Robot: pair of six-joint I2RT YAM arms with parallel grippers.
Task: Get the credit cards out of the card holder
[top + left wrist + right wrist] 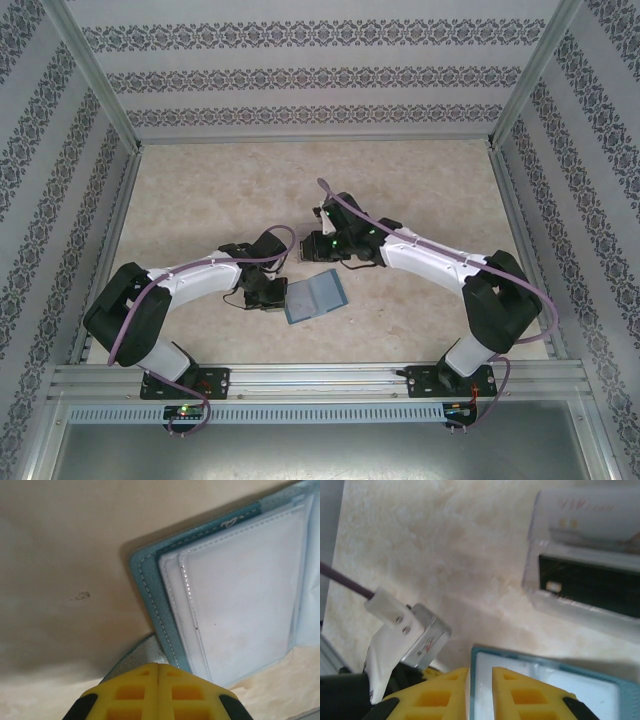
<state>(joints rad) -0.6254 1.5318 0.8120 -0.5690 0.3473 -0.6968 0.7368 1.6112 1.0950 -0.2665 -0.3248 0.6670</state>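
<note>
Beside the open holder, one card lies out, extraction seemingly midway; left jaws together at the holder's corner, right jaws a slit apart above its edge, grip unclear; next, pinch a sleeved card

Far half of worktop bare, open run up to back wall. Patterned side walls and corner posts box in both sides. Near edge blocked by metal rail and the two arm bases. Left arm and right arm meet mid-worktop with a narrow gap between them, card holder lying in it. Left fingers closed at holder's corner, bare worktop past that corner. Right fingers hover over holder's edge, left arm's camera block just beside them, tight squeeze. Credit card lies flat beyond holder, bare strip between
</note>
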